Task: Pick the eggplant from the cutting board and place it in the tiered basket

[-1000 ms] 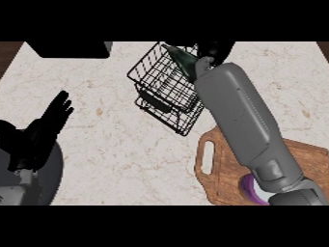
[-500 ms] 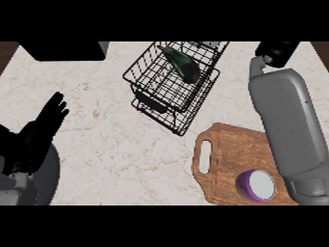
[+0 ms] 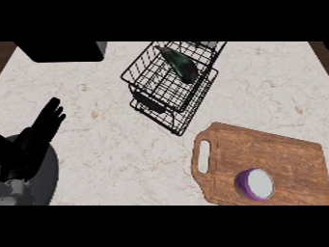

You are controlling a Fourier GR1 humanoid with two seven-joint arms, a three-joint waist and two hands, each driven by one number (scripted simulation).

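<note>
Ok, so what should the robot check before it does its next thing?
1. Eggplant inside the tiered basket: ok, it lies in the upper tier.
2. No eggplant on the cutting board: ok, only a round purple-rimmed piece is on it.
3. Left hand holds nothing: ok, it is open at the view's lower left.
4. Right hand away from the basket: ok, it is partly in view at the upper right edge.
</note>
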